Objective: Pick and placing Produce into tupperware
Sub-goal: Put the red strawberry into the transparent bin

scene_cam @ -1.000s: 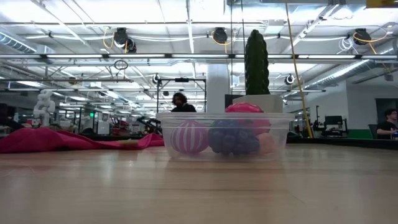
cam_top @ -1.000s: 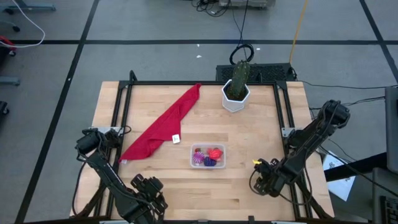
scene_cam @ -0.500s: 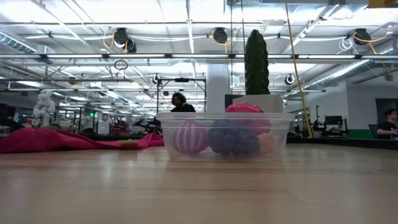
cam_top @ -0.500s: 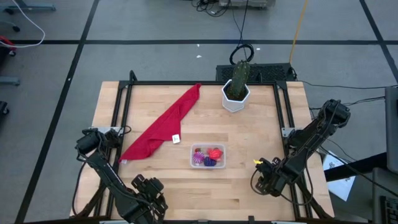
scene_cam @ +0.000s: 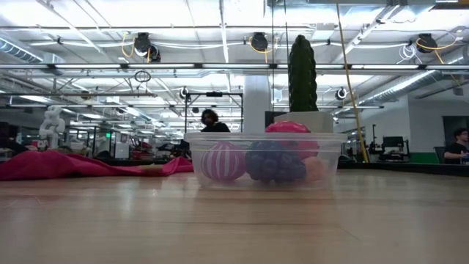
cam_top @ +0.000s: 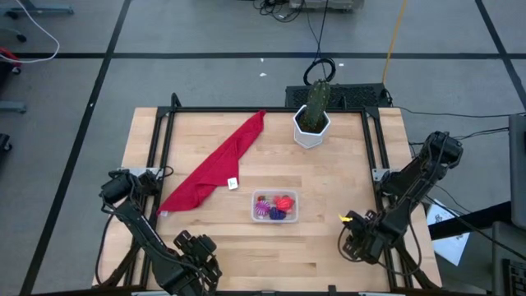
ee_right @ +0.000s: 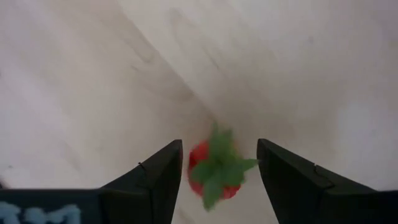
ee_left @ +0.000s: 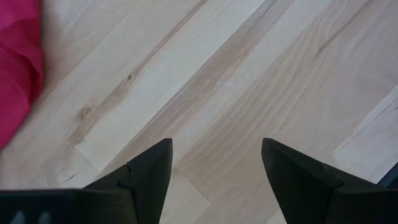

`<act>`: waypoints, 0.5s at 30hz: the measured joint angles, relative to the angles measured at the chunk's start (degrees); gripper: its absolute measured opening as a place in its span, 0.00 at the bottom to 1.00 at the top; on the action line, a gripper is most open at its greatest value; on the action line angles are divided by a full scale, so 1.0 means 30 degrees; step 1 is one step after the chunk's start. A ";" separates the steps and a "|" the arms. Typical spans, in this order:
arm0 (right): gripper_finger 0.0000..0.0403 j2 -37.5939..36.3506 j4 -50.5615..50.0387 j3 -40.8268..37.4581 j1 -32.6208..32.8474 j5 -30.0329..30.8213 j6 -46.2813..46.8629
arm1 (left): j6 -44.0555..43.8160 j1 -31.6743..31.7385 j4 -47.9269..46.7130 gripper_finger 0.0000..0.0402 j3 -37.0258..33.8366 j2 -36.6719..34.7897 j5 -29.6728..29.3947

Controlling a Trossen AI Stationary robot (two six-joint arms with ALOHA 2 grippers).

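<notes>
The tupperware (cam_top: 274,206), a clear box, stands on the table's near middle and shows close up in the low view (scene_cam: 267,158). In it lie a pink striped ball (scene_cam: 223,161), a purple fruit (scene_cam: 274,161) and a red piece (scene_cam: 287,127). My right gripper (cam_top: 358,240) is over the near right part of the table, open. In its wrist view, a small red fruit with green leaves (ee_right: 214,171) lies on the wood between the fingers, apart from both. My left gripper (cam_top: 194,253) waits open at the near left edge, over bare wood (ee_left: 214,168).
A long red cloth (cam_top: 218,163) lies aslant on the table's left half, and its edge shows in the left wrist view (ee_left: 17,62). A white pot with a green cactus (cam_top: 312,119) stands at the far edge. A black frame (cam_top: 246,109) runs round the table.
My right gripper has moved a little toward the table's right side. The tupperware and its contents have stayed where they were.
</notes>
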 joint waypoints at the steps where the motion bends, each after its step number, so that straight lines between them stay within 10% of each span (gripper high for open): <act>1: 0.49 0.0000 0.0054 0.0000 0.0096 0.0007 0.0170 | 0.0000 0.0000 0.0000 0.63 0.0000 0.0000 0.0000; 15: 0.49 0.0000 0.0522 0.0000 0.0643 0.0014 0.0522 | 0.0000 0.0000 0.0007 0.63 0.0000 0.0000 0.0000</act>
